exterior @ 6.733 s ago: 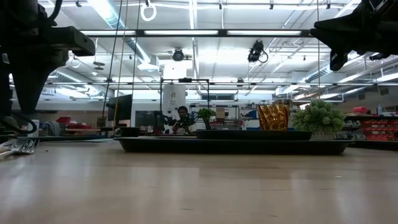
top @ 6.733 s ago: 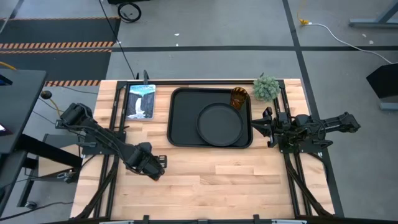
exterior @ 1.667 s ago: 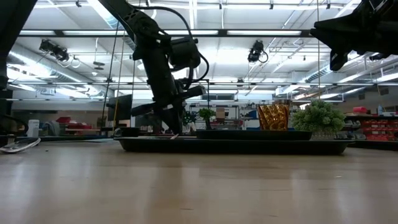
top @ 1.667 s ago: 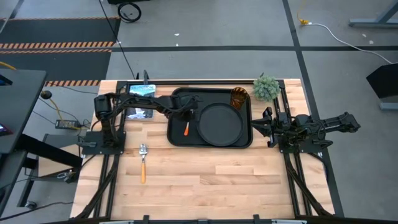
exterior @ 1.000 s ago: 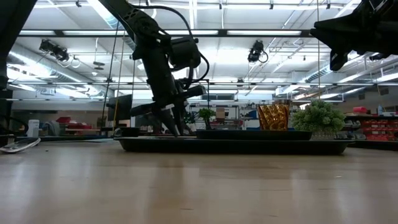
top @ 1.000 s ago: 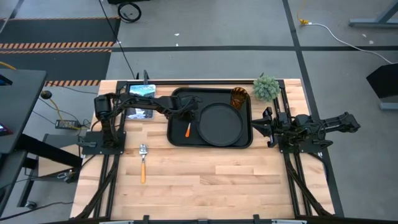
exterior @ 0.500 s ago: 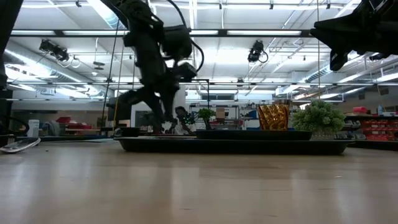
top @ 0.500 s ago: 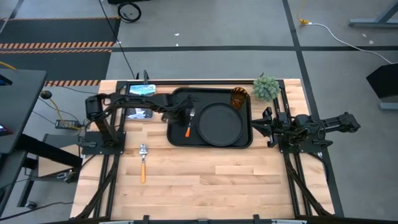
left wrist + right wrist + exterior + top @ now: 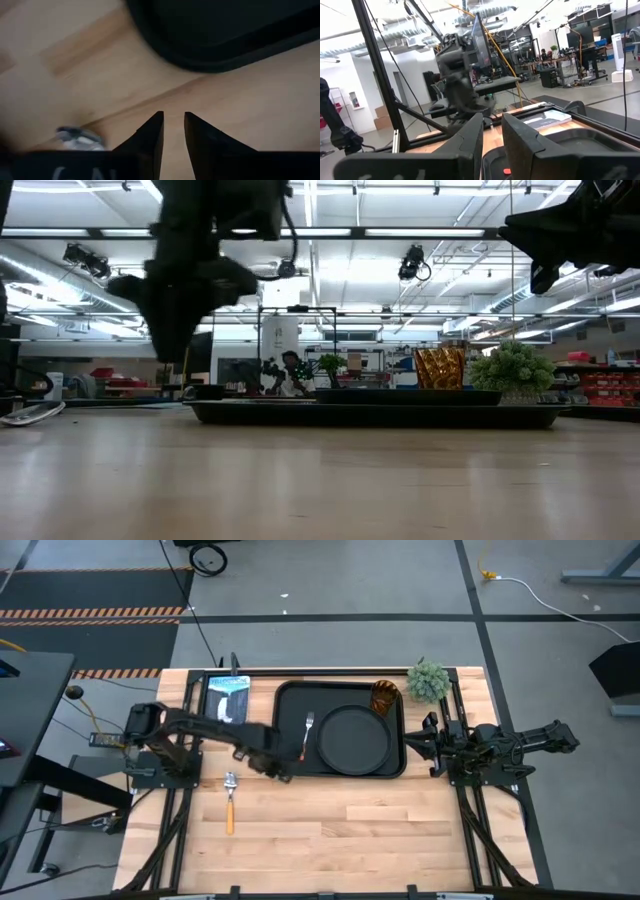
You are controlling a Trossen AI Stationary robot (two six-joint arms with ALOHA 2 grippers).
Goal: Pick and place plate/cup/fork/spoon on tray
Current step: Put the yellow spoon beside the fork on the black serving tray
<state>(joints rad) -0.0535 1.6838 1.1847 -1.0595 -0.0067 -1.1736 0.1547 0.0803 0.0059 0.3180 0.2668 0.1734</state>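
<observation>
The black rectangular tray [image 9: 284, 755] lies at the table's far middle. On it the round black plate [image 9: 353, 738] sits to the right, the amber cup [image 9: 385, 698] stands in the far right corner, and the fork [image 9: 306, 735] lies flat on the left, tines toward the far edge. The spoon [image 9: 230, 802] lies on the bare wood to the tray's near left, bowl toward the far edge. My left gripper [image 9: 277, 770] hovers just off the tray's near left corner [image 9: 165, 55], part open and empty. My right gripper [image 9: 425, 740] waits, part open, beside the tray's right edge.
A picture card [image 9: 226, 700] lies at the far left and a small potted plant [image 9: 428, 680] stands at the far right corner. Bare wood stretches along the near half of the table. The room behind shows in the low view.
My left gripper has drawn back from the fork on the tray's left part and swung toward the table's near left, off the tray's corner, toward the spoon. The fork stays lying on the tray, now fully uncovered.
</observation>
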